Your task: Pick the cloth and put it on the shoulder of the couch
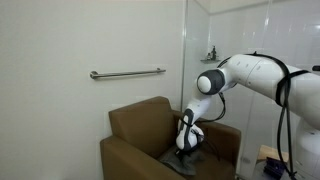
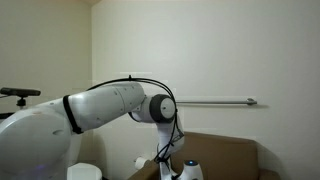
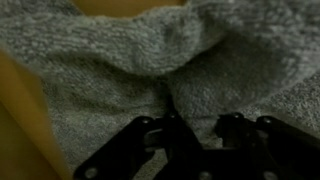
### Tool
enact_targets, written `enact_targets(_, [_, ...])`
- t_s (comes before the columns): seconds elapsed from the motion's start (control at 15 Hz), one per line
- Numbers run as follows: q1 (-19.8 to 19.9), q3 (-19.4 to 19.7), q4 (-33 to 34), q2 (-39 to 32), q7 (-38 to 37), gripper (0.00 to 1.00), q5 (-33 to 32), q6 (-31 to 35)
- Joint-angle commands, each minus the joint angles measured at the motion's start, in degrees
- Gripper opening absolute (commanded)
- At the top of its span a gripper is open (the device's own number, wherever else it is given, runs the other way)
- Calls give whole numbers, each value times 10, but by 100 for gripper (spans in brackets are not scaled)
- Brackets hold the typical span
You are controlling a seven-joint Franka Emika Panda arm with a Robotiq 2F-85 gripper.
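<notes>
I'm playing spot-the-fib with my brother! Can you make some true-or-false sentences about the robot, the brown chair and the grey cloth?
1. The soft grey rumpled cloth is draped over the padded brown arm of the boxy armchair. False: it lies on the seat.
2. The robot's gripper is down at the cloth. True.
3. The metal grab bar stands upright on the wall. False: it runs level, above the armchair.
4. The robot arm is white. True.
5. In the wrist view, the cloth fills most of the picture. True.
</notes>
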State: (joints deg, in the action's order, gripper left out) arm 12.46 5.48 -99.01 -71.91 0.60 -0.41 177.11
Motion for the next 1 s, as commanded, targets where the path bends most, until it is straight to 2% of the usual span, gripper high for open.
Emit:
enact_targets(0.0, [-4,5,-1,-4,-5,6,8,5])
enact_targets(0.13, [-4,6,-2,-4,-5,8,8,2])
enact_targets(0.27, [-2,6,-7,-3,-2,5,7,-3])
enact_targets(0.33, [0,1,2,-1,3,19,4,-1])
enact_targets(0.6, [0,1,2,-1,3,19,4,-1])
enact_targets(0.67, [0,1,2,-1,3,6,4,-1])
enact_targets(0.93, [-4,1,-9,12,3,7,3,-2])
